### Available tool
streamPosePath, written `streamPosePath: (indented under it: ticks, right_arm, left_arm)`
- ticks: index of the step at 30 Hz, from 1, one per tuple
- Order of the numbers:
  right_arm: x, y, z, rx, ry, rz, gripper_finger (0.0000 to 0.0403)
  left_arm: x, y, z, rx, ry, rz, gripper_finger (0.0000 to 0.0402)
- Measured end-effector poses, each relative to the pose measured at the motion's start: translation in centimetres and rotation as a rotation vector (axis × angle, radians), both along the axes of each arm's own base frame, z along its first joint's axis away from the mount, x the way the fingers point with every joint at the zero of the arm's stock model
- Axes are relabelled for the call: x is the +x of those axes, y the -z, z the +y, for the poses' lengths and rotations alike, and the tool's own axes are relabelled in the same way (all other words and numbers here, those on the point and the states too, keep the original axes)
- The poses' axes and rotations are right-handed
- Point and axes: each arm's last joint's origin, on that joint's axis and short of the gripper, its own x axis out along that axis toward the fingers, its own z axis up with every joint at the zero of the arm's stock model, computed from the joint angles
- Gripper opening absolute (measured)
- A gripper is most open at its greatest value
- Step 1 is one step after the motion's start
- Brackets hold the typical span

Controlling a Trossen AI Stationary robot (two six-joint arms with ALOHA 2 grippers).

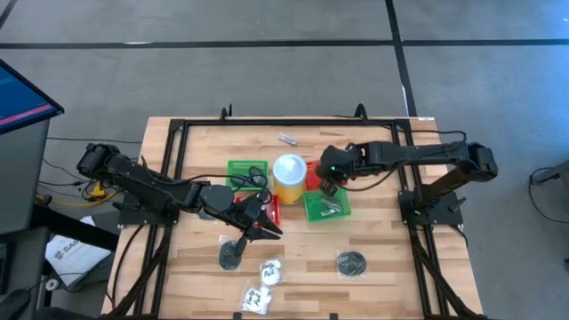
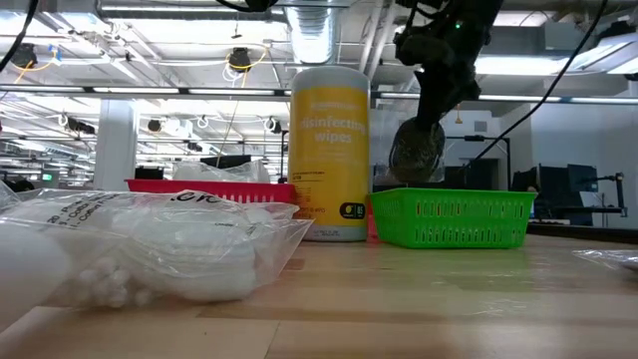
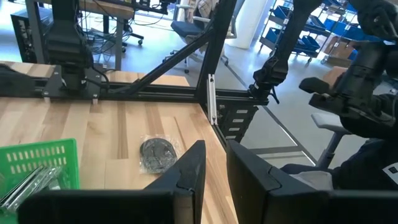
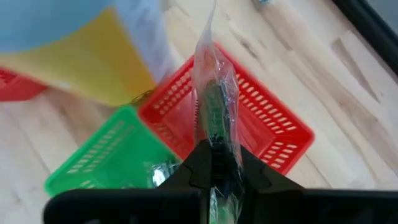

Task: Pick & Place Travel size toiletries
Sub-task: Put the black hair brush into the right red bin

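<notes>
Wooden table [image 1: 382,267] inside a black frame carries everything, largest first: both dark arms reach in from its side edges so that each can serve its own half. At the table's middle stands the yellow wipes canister [image 1: 289,178], upright, with mesh baskets crowded round it as drop points: a green basket [image 1: 246,172] and a red basket [image 1: 256,211] toward the left edge, another green basket [image 1: 326,205] toward the right edge, already holding silvery pieces.

The right gripper [image 4: 214,163] is pinched tight on a clear bag with a dark piece [image 4: 213,106], hanging it above the baskets beside the canister; I judge it is being carried to a basket rather than lifted from one.

The left gripper [image 3: 214,165] hovers high near the red basket, fingers nearly together with a narrow gap and nothing between them, apparently waiting.

Loose toiletries lie toward the table's near edge: a dark bagged piece [image 1: 351,263], another [image 1: 233,254], and white packets [image 1: 263,284].
</notes>
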Motion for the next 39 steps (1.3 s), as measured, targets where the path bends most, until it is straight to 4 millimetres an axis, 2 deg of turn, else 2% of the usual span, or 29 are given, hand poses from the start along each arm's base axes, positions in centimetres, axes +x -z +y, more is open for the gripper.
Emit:
streamPosePath:
  ticks: [9, 13, 18, 22, 30, 39]
  right_arm:
    - [-1.0, 1.7, -2.7, 0.058, 0.083, 0.042, 0.0017]
    - [-1.1, 2.4, -3.8, 0.079, 0.114, 0.015, 0.0017]
    - [-2.4, 2.9, -4.9, 0.112, 0.151, -0.042, 0.0017]
    - [-3.8, 3.0, -5.1, 0.127, 0.171, -0.08, 0.0017]
    - [-5.6, 4.9, -4.9, 0.166, 0.203, -0.118, 0.0017]
    - [-5.4, 5.2, -4.9, 0.17, 0.209, -0.13, 0.0029]
  left_arm:
    - [-0.1, 0.1, -0.3, 0.003, 0.009, 0.009, 0.0057]
    - [-0.1, 0.1, -0.4, 0.003, 0.013, 0.011, 0.0057]
    - [-0.2, 0.1, -0.6, 0.004, 0.02, 0.014, 0.0057]
    - [-0.3, 0.2, -0.6, 0.007, 0.021, 0.023, 0.0057]
    - [-0.2, 0.2, -0.6, 0.01, 0.012, 0.024, 0.0057]
    - [-0.2, 0.2, -0.6, 0.01, 0.011, 0.024, 0.0057]
